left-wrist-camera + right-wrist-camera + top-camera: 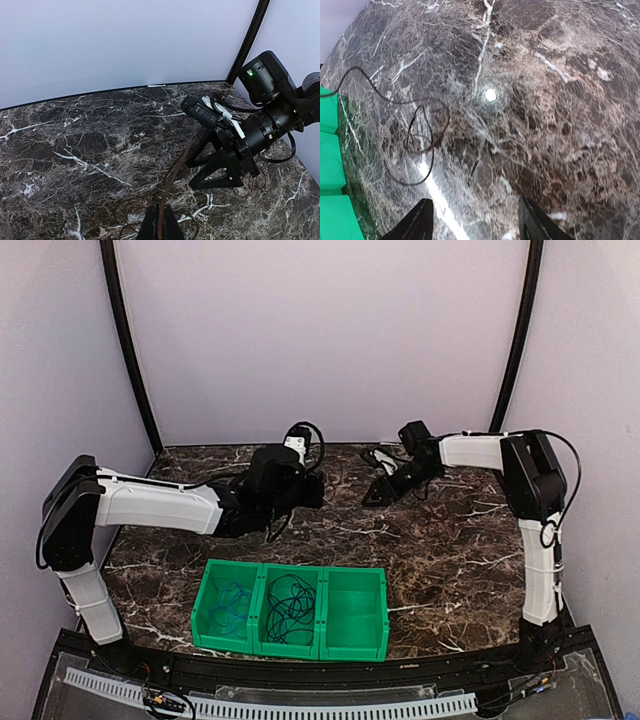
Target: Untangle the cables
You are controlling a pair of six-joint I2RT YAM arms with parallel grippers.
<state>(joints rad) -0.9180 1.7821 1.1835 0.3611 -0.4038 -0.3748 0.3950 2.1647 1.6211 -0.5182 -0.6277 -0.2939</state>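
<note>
My left gripper [160, 214] is shut on a thin dark brown cable [176, 172], which runs up from between its fingers towards my right gripper [222, 175]. More of this cable lies in loose loops on the marble [122, 212]. From above, my left gripper [316, 490] and right gripper [380, 492] face each other at mid table. My right gripper [475, 222] is open above bare marble, with dark cable loops [422, 132] lying ahead to its left. A blue cable [232, 608] and a black cable [290, 605] lie in the green bins.
A green three-compartment bin [353, 648] stands at the near edge; its right compartment holds nothing, and its edge [330, 165] shows in the right wrist view. Flat pale walls close the table's back and sides. A lamp glare [490, 94] shines on the marble.
</note>
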